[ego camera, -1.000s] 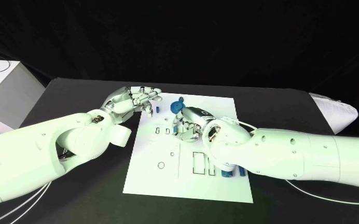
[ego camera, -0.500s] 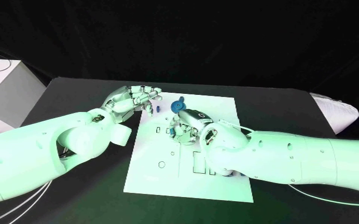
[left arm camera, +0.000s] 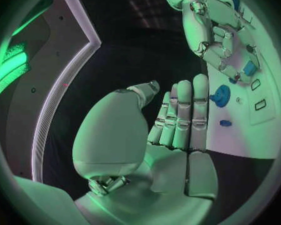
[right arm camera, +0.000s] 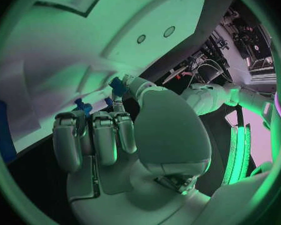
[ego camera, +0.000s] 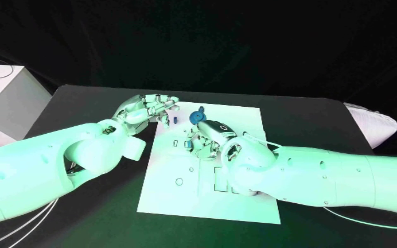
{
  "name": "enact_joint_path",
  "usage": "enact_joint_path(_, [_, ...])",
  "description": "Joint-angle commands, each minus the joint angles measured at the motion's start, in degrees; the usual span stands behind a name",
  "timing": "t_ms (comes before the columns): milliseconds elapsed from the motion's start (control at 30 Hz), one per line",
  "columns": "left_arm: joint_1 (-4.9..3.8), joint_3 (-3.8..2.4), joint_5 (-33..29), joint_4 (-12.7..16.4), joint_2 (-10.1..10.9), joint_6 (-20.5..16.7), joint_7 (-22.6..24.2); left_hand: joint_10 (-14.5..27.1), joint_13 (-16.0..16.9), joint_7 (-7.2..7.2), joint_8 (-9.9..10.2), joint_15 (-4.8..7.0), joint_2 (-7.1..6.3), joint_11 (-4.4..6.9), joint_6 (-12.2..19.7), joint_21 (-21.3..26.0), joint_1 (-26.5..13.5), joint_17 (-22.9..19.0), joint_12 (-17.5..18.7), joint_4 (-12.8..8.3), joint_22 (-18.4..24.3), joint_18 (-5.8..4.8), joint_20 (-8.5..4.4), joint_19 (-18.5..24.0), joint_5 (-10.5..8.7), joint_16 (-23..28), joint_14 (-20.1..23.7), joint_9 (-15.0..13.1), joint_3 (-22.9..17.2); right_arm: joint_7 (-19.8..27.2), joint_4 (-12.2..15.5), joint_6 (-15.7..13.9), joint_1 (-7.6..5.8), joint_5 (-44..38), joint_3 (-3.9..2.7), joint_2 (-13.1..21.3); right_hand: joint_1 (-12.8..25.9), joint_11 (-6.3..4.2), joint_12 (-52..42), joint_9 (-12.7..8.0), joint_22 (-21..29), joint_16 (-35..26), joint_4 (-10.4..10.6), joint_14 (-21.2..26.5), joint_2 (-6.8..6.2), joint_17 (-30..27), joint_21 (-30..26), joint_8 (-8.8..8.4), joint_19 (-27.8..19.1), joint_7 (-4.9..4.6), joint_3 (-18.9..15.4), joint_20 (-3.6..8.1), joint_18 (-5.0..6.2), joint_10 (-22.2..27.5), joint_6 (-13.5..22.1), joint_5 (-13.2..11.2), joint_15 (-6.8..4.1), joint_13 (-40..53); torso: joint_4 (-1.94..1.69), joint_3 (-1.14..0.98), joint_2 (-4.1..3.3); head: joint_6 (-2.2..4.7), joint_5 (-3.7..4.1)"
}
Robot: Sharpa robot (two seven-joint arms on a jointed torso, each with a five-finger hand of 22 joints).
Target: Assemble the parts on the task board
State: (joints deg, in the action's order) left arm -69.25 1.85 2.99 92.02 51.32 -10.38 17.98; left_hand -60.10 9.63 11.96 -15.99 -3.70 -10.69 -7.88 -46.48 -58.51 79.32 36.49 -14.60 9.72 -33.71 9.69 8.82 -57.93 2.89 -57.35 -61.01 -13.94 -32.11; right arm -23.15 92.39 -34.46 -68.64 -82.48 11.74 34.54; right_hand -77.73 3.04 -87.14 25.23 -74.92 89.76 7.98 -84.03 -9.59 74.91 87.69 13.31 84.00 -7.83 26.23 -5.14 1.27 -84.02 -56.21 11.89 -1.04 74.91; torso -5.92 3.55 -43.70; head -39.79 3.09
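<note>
Fingers of right hand hide small part.

Black table carries white task board flat at centre; pale object, possibly bag, at right edge.

- We see the right hand over the task board, fingers curled.
- Its fingertips pinch a small blue part.
- Another blue part sits just beside.
</note>
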Motion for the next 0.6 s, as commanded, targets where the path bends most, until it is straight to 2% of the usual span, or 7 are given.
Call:
enact_joint_path(33, [0.0, -0.03, 0.13, 0.05, -0.14, 1.08, 0.2, 0.29, 0.06, 0.21, -0.24, 0.24, 0.63, 0.03, 0.4, -0.2, -0.08, 0.01, -0.28, -0.21, -0.07, 0.92, -0.04, 0.55, 0.21, -0.2, 0.06, -0.09, -0.02, 1.06, -0.18, -2.58, 0.07, -0.87, -0.01, -0.03, 0.33, -0.14, 0.05, 0.05, -13.3, -0.21, 0.03, -5.76, -0.06, 14.31, 0.39, 0.28, 5.02, 0.32, 0.13, 0.44, -0.72, -2.91, 0.21, 0.15, -0.18, 12.31, 0.04, -0.03, 0.01, 0.04, -0.02])
enact_joint_path(200, [0.0, -0.02, 0.13, 0.04, -0.2, 1.16, 0.13, 0.29, 0.06, 0.21, -0.24, 0.24, 0.63, 0.03, 0.4, -0.2, -0.08, 0.01, -0.28, -0.21, -0.07, 0.92, -0.04, 0.55, 0.21, -0.2, 0.06, -0.09, -0.02, 1.92, -1.63, -3.05, 0.21, 0.05, -0.01, -0.44, 0.34, -0.13, 0.12, 0.06, -13.37, -0.2, -0.05, -5.76, -0.22, 14.34, 0.46, 0.33, 5.05, 0.29, 0.11, 0.44, -0.74, -2.84, 0.31, 0.19, -0.19, 12.25, 0.03, -0.01, 0.0, 0.15, 0.03])
enact_joint_path(500, [0.01, -0.02, 0.13, 0.03, -0.28, 1.3, -0.01, 0.4, 0.12, 0.2, -0.31, 0.24, 0.66, 0.04, 0.42, -0.25, -0.03, 0.0, -0.43, -0.3, -0.07, 0.94, -0.04, 0.58, 0.21, -0.22, 0.06, -0.11, -0.1, 3.58, -3.71, -4.0, 1.29, 1.36, -0.02, -1.78, 0.35, -0.12, 0.0, 0.06, -13.45, -0.1, -0.08, -5.81, -0.27, 14.52, 0.55, 0.35, 5.1, 0.27, 0.12, 0.44, -0.76, -2.98, 0.38, 0.15, -0.18, 12.37, -0.14, -0.05, -0.07, -0.03, -0.04])
enact_joint_path(600, [0.01, -0.01, 0.13, 0.02, -0.3, 1.34, -0.04, 0.4, 0.12, 0.2, -0.31, 0.24, 0.66, 0.04, 0.42, -0.25, -0.03, 0.0, -0.43, -0.3, -0.07, 0.94, -0.04, 0.58, 0.21, -0.22, 0.06, -0.11, -0.1, 3.84, -3.98, -4.27, 1.48, 1.46, -0.02, -2.02, 0.35, -0.12, 0.0, 0.06, -13.45, -0.1, -0.08, -5.81, -0.27, 14.52, 0.55, 0.35, 5.1, 0.27, 0.12, 0.44, -0.76, -2.98, 0.38, 0.15, -0.18, 12.37, -0.05, -0.02, -0.01, -0.14, -0.17])
